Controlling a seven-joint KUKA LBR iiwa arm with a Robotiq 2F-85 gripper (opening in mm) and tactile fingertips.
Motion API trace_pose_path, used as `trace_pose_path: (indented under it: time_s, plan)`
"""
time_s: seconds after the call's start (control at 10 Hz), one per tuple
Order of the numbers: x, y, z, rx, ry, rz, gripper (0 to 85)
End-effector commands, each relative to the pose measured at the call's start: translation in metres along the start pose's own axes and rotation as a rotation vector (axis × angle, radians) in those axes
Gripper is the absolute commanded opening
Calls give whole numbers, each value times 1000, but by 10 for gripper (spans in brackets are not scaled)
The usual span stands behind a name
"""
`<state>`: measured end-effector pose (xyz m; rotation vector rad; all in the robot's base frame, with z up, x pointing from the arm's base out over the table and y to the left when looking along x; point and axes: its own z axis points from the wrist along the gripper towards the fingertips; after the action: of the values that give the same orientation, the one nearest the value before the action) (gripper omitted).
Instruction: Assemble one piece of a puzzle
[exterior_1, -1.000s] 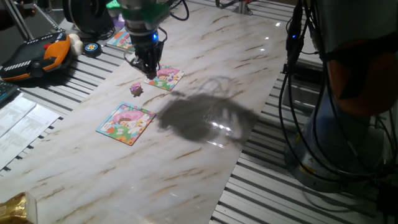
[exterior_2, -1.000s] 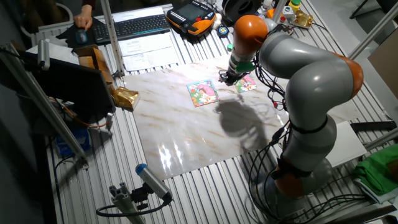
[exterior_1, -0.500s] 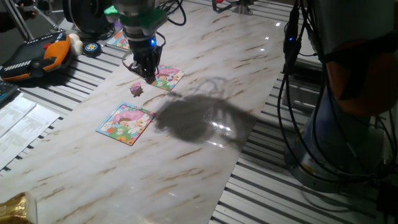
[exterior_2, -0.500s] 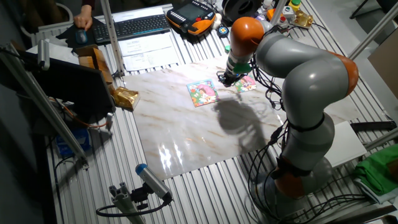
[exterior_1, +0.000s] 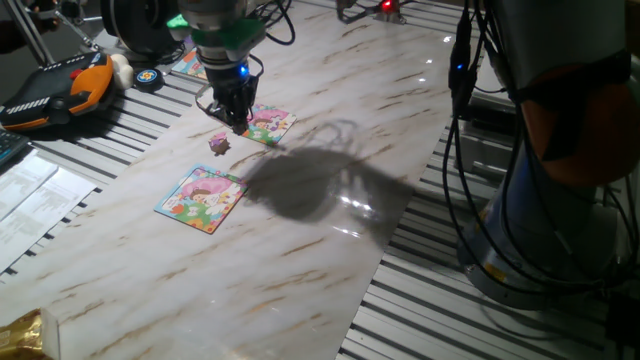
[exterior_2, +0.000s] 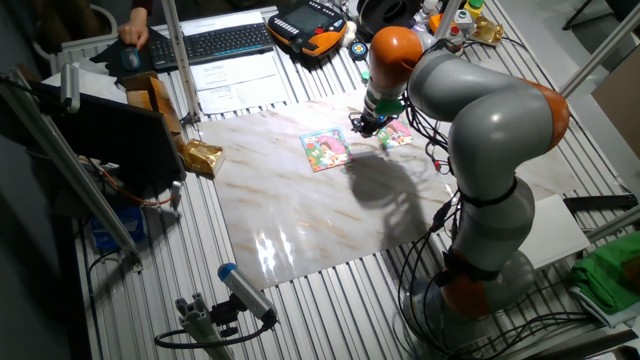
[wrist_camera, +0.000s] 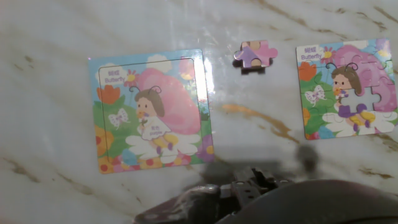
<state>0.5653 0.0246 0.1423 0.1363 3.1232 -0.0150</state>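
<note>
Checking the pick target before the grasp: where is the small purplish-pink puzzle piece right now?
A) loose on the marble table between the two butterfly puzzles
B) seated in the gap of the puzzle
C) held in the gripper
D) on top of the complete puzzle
A: the hand view shows the small purplish-pink puzzle piece lying on the bare marble table, apart from both butterfly puzzles, with the jigsaw-shaped gap unfilled.

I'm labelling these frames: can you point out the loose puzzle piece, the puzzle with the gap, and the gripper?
piece (wrist_camera: 255, 55), hand view, its middle.
puzzle (wrist_camera: 329, 99), hand view, picture left of the gap.
gripper (exterior_1: 231, 121), one fixed view, between its fingertips.
</note>
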Motion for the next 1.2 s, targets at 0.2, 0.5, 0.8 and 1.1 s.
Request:
trace_pose_path:
  time_s: [0.2,0.5,0.8,1.1]
  plan:
    - [-4,-3,2,-7,0,1,7]
    - [-3,-3,2,8,11,-8,7]
    - [-3,-3,2,33,-17,-30,7]
    - [-3,-3,3,16,-17,-25,7]
